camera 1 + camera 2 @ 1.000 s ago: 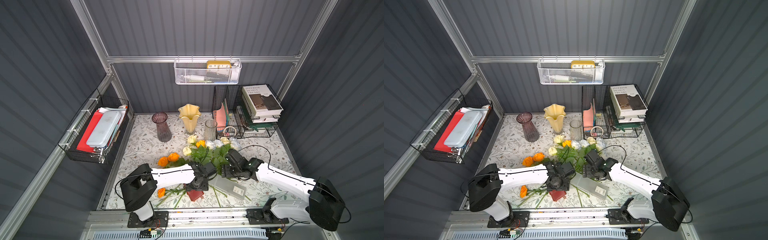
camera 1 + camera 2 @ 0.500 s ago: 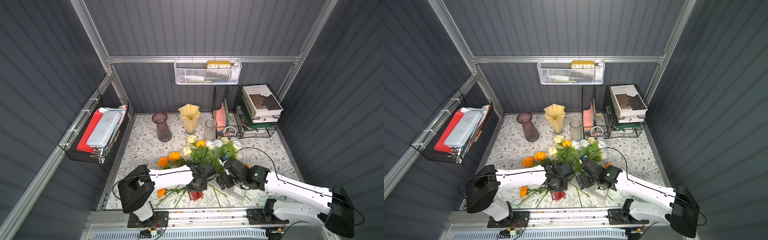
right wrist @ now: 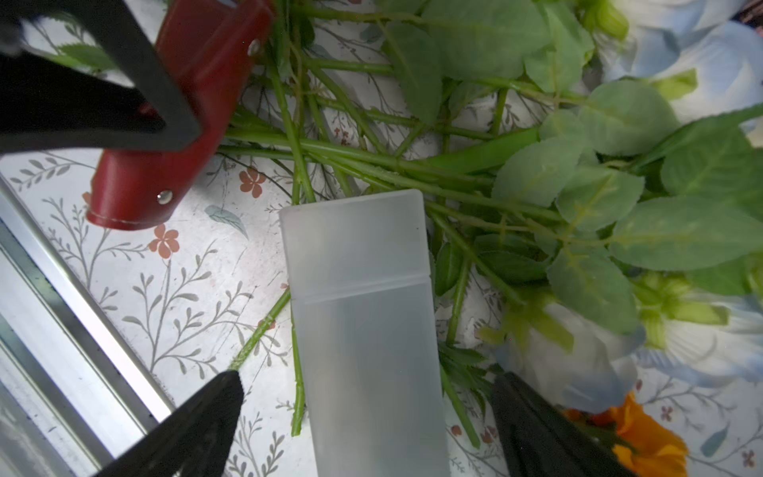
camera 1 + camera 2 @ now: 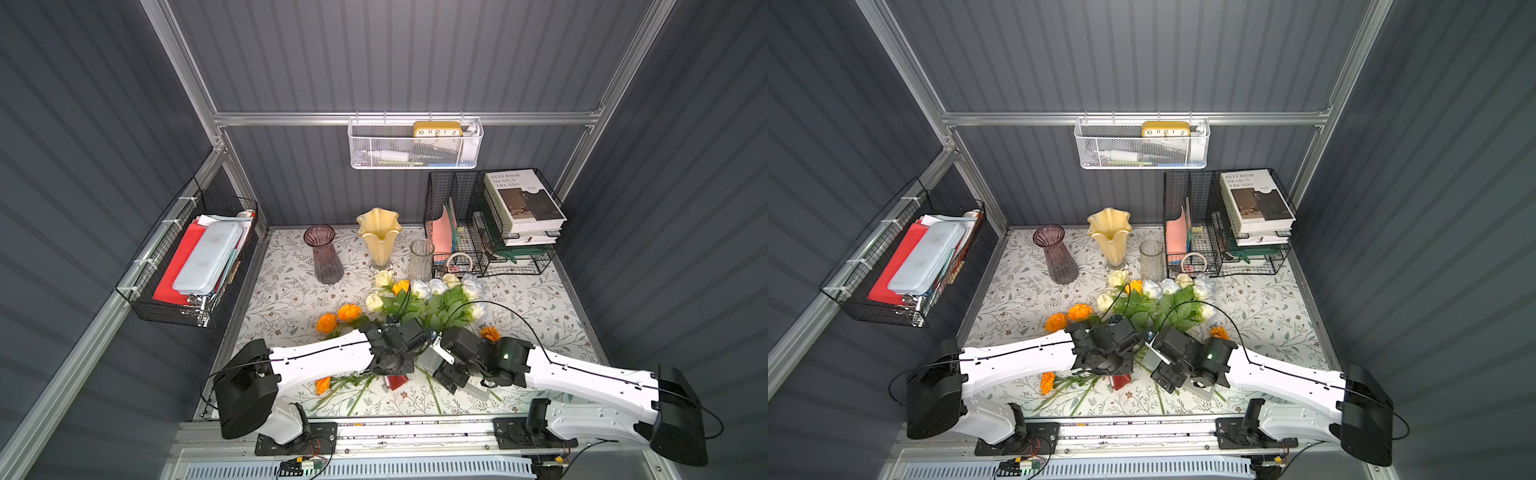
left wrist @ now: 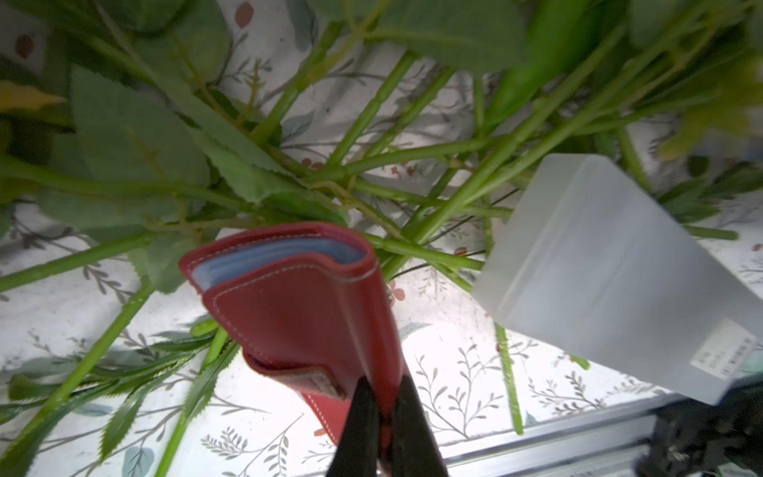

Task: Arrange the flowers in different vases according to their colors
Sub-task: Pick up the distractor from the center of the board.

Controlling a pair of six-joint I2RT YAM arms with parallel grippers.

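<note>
While both hands sit low over the cut ends of the flowers (image 4: 419,305), I note the following.

Left hand (image 5: 384,384): closed tight, pinching a red wallet (image 5: 297,297) by one edge. Whether the wallet is clear of the surface (image 4: 286,291) I cannot tell.

Right hand (image 3: 367,378): spread wide, one finger on each side of a frosted box (image 3: 363,268), neither touching it; it holds nothing. The box lies over a few stem ends.

Flowers: one loose heap in the middle of the surface. Long axes run roughly front to back and fan out. Blooms point toward the back, cut ends toward the front rail. White and cream roses (image 4: 428,286) lie at the far end, just in front of the clear vase (image 4: 421,259). Two orange blooms (image 4: 337,318) lie on the left side of the heap. One small orange flower (image 4: 323,384) lies near the front edge, stem crosswise, bloom to my left.

Vases: purple vase (image 4: 326,259), yellow vase (image 4: 379,237) and clear vase stand upright in a row at the back, mouths up. Every flower lies on the surface.
</note>
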